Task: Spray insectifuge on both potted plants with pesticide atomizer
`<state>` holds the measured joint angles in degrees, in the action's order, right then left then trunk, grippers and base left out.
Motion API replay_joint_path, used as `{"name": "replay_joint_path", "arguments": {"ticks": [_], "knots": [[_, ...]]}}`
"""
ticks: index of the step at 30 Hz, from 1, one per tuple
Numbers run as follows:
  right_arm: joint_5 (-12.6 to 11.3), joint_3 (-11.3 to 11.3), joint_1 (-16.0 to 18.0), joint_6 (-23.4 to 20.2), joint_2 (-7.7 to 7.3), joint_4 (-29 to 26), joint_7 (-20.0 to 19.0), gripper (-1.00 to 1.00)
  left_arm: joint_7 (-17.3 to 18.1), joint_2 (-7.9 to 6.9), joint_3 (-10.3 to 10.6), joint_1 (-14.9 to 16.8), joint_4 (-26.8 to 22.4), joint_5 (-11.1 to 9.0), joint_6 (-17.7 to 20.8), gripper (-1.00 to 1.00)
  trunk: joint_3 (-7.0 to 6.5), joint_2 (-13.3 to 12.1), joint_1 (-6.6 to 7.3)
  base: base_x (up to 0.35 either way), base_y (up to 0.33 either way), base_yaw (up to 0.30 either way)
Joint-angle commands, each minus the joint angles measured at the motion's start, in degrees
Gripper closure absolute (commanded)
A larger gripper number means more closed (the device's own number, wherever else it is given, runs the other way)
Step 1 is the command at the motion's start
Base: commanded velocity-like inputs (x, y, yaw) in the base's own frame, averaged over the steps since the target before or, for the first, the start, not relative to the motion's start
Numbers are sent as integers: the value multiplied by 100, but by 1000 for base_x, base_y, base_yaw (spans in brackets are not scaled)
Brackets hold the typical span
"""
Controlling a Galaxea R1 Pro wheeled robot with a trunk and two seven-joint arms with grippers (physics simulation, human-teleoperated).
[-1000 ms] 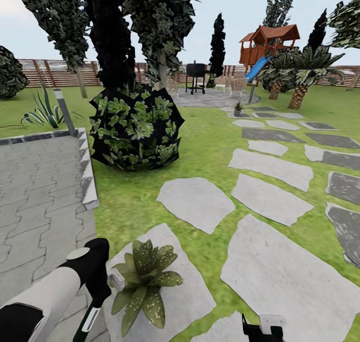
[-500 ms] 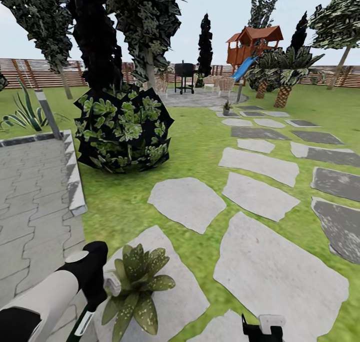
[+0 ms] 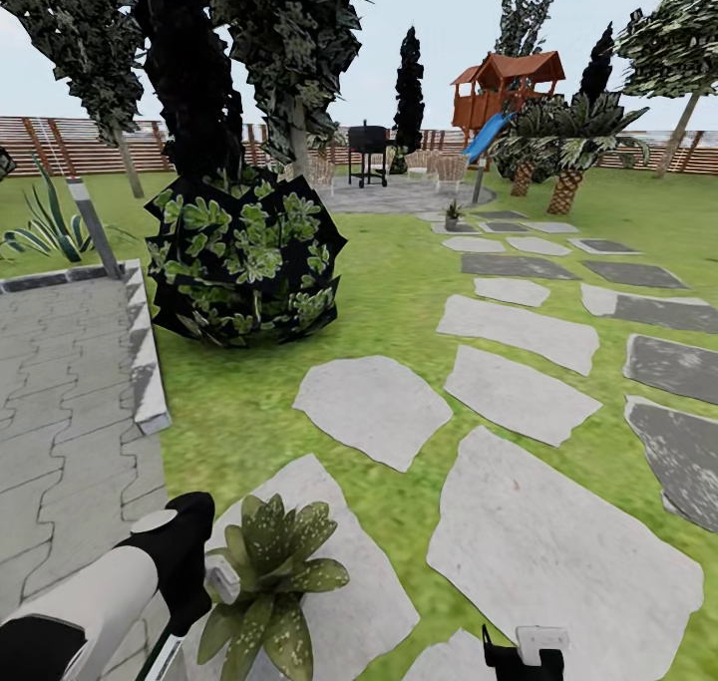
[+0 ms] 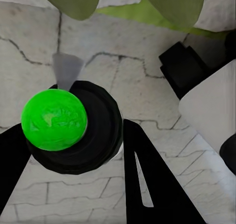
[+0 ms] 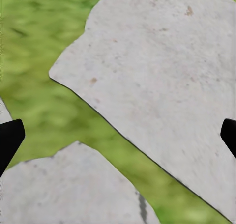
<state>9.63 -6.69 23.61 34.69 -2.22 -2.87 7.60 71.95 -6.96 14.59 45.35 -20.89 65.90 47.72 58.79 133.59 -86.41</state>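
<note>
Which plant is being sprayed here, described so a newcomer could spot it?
Start at the paved patio on the left and drop to the nearest stepping stone beside it. The potted plant on it is a low rosette of broad, pointed, white-speckled leaves, unlike the big round dark bush farther back.

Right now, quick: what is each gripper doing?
Left gripper: shut on the pesticide atomizer.
Right gripper: open, holding nothing, above the stepping stones.

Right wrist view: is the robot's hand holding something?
No, the right gripper has its fingertips wide apart with nothing between them, above a grey stepping stone and grass.
</note>
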Motion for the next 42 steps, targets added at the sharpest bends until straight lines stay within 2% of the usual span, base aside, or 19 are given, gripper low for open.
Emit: {"name": "replay_joint_path", "arguments": {"ticks": [1,21,28,34,37,42], "knots": [[58,-43,4,13,2,6,26,-100,52,6,10,0,-15,38,45,100,9,2,1,0,0,0],[48,-43,4,17,6,-2,39,-100,56,2,0,0,-16,29,45,100,186,2,1,-42,0,0],[48,-44,4,19,5,4,40,-100,56,2,0,0,-12,29,43,100,191,2,1,-4,0,-67],[48,-43,4,19,5,4,39,-100,56,-5,0,0,-9,24,40,100,191,2,1,-256,102,-102],[48,-43,4,18,5,5,39,-100,56,-22,0,0,-11,-84,36,100,191,2,1,-201,247,-3],[48,-43,4,20,4,4,40,-100,55,-15,0,0,-5,-111,28,100,191,2,1,-84,100,-13]]}}
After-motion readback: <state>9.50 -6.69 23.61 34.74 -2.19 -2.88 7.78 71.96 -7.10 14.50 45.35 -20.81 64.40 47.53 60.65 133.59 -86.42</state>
